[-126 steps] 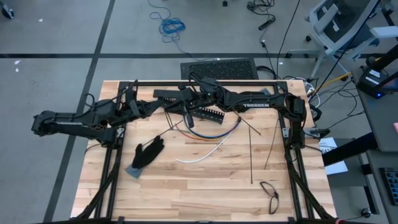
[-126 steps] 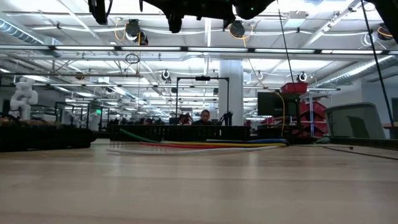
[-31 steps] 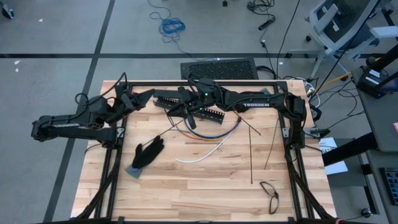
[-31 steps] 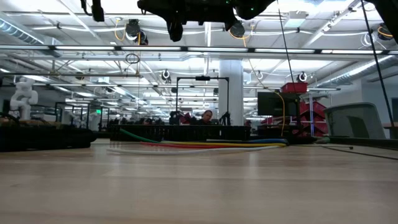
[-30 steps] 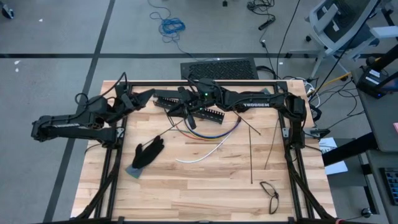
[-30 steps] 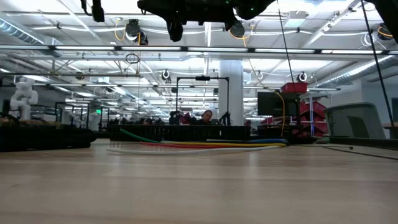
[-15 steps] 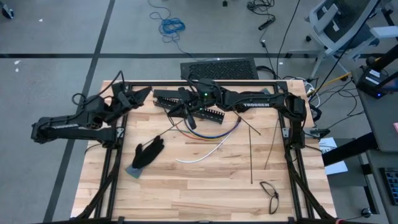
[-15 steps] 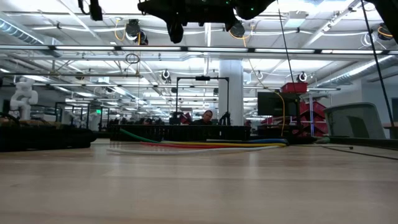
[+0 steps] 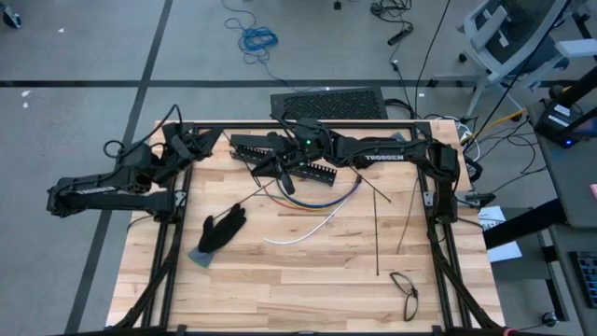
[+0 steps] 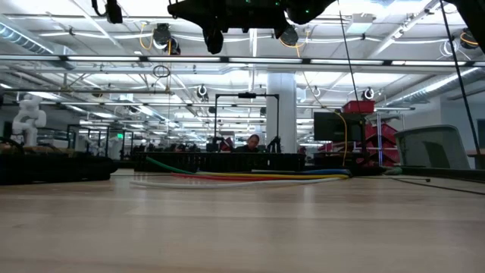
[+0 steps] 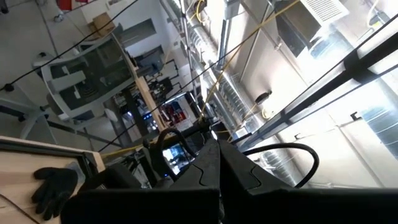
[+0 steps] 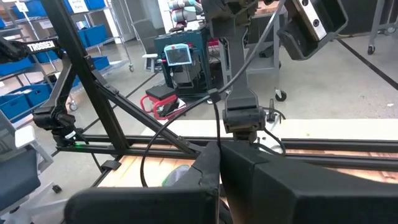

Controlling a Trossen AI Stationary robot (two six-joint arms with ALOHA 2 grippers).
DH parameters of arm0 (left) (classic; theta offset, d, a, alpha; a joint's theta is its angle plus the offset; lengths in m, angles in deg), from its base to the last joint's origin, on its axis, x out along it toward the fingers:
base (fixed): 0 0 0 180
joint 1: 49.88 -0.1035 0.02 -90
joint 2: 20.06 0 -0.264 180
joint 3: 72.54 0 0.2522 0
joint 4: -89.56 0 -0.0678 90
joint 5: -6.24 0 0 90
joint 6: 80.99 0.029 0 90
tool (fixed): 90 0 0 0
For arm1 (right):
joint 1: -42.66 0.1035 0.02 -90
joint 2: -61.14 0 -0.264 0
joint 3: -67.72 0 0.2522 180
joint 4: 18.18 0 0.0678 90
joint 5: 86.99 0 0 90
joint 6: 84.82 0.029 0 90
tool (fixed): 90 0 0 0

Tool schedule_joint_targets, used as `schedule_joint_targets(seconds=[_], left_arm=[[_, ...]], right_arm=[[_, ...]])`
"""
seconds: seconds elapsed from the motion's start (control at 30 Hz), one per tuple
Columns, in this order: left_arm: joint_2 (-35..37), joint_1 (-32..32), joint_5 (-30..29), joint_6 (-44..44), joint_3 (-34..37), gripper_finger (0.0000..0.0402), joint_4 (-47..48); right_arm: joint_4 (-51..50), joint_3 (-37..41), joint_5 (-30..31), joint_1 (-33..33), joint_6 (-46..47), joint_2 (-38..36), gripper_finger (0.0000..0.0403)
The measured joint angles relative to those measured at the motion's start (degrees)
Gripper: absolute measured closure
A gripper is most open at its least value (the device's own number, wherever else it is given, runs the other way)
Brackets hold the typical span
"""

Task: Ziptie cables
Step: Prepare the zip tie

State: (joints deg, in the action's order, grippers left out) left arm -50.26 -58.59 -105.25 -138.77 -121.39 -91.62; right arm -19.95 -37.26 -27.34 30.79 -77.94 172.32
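The cables (image 9: 328, 194) lie in arcs on the wooden table, next to a white one (image 9: 303, 229); the low view shows them as coloured lines (image 10: 250, 176). My right gripper (image 9: 259, 159) hovers over the far middle of the table, pointing toward the left edge, shut on a thin black strip (image 12: 216, 121). My left gripper (image 9: 217, 138) is raised at the far left corner. It is shut on the far end of the thin black strip and points up into the room. My right gripper pinches the thin black strip's near end (image 12: 217, 144) between its two shut fingertips. The strip bends into a loop by the fingertips and runs on to my left gripper, clear of the table. The gripper lies about level, coming from the table's right side.
A long black slotted bar (image 9: 312, 171) lies at the far middle, below the right arm. Thin straight black strips (image 9: 376, 229) lie on the right half. A black glove (image 9: 222, 230) lies at the left and a pair of glasses (image 9: 404, 289) near the front right.
Over the last seconds my left gripper has drawn away from my right gripper toward the table's far left corner, still shut; in the last second it has only crept a little farther that way. My right gripper has kept still.
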Motion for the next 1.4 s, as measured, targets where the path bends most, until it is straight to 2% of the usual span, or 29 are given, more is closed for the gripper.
schedule_joint_targets(seconds=[0.23,0.67,0.77,0.9,1.03,1.23,1.4], left_arm=[[0.0,0.0,-1.1,0.1,0.0,0.0388,0.5],[0.5,0.0,-2.0,0.9,-0.1,0.0219,-1.5],[2.4,0.0,1.0,4.2,-0.1,0.0196,-0.4],[4.8,0.1,3.6,3.3,-0.1,0.0190,5.4],[6.6,0.3,5.0,5.2,-0.1,0.0189,6.0],[11.1,0.3,3.0,7.7,-0.1,0.0189,5.2],[12.0,0.3,3.1,8.0,-0.1,0.0189,8.1]], right_arm=[[0.1,0.0,0.2,-0.1,0.0,0.0,0.0403],[0.1,0.0,0.2,-0.1,0.0,0.0,0.0403],[0.1,0.0,0.2,-0.3,0.0,0.0,0.0403],[-1.5,0.0,0.2,-1.4,-0.7,0.0,0.0403],[-12.4,0.0,1.6,-3.5,-4.2,0.0,0.0403],[-27.3,0.0,6.7,-7.8,-10.8,0.0,0.0403],[-47.5,0.0,9.3,-11.5,-14.2,0.0,0.0403]])
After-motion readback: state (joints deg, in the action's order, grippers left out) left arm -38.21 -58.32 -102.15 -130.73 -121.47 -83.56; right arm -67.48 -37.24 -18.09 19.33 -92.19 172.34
